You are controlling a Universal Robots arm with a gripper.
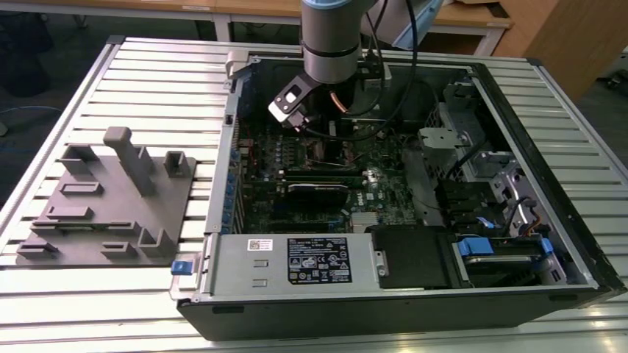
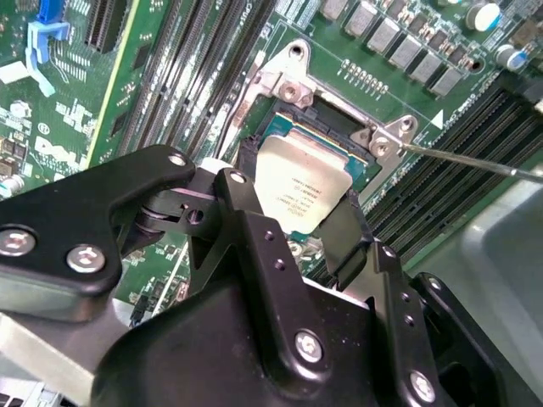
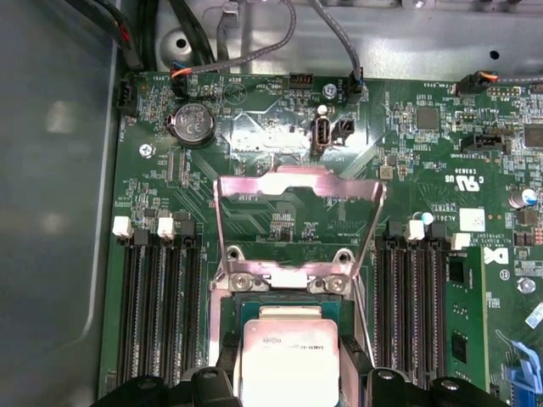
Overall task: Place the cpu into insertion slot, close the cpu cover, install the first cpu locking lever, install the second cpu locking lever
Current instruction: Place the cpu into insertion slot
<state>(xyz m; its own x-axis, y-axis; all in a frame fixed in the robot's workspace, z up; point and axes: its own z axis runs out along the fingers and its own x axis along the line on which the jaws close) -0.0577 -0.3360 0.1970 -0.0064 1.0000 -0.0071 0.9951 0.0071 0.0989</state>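
The cpu (image 2: 301, 182), a small square chip with a pale metal top, sits between my gripper's (image 2: 297, 197) two black fingers, which are shut on its opposite edges. It hangs just over the insertion slot (image 2: 290, 127), whose dark centre and silver rim show beyond the chip. In the first wrist view the cpu (image 3: 288, 360) is at the slot's (image 3: 284, 307) near side, and the cpu cover (image 3: 242, 188) stands swung up and open behind it. A thin locking lever (image 2: 475, 159) sticks out sideways from the slot's corner. In the exterior view my gripper (image 1: 334, 121) reaches down into the case.
The green board lies inside an open computer case (image 1: 220, 243) on a slatted table. Long black memory slots (image 3: 157, 297) flank the socket on both sides. Loose cables (image 3: 254, 42) run along the case wall. A grey fixture block (image 1: 108, 198) stands at the exterior view's left.
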